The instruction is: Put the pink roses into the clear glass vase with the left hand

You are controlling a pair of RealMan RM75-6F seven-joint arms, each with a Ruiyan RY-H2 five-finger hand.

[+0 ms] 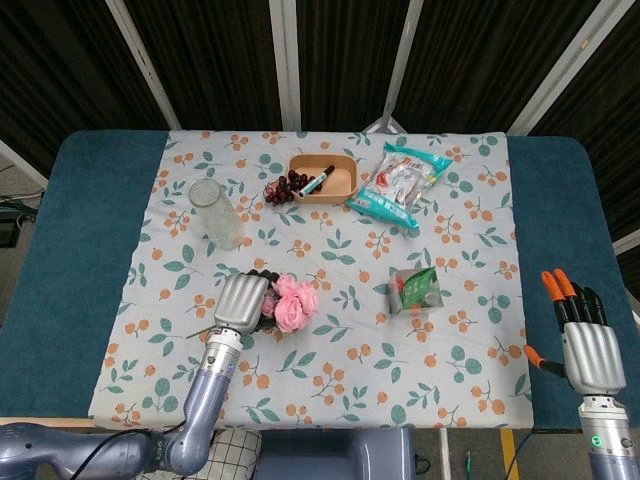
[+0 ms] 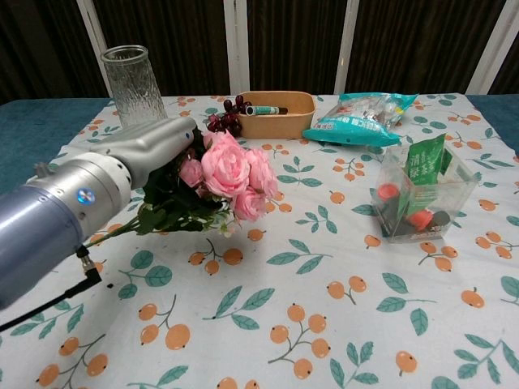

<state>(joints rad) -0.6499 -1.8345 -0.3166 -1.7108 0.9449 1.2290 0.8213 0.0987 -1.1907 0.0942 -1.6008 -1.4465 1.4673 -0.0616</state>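
The pink roses (image 2: pixel 231 172) sit in the grasp of the left hand (image 2: pixel 150 150), lifted off the patterned tablecloth (image 2: pixel 340 267), blooms pointing right. The clear glass vase (image 2: pixel 131 74) stands upright behind them, near the cloth's left edge. Farther back, dark grapes (image 2: pixel 225 117) lie beside a tan tray (image 2: pixel 276 123) holding a marker (image 2: pixel 261 109). A teal snack bag (image 2: pixel 357 117) and a clear box (image 2: pixel 418 194) carry print too small to read. The right hand (image 1: pixel 585 335) hangs empty, fingers straight, over the table's right side.
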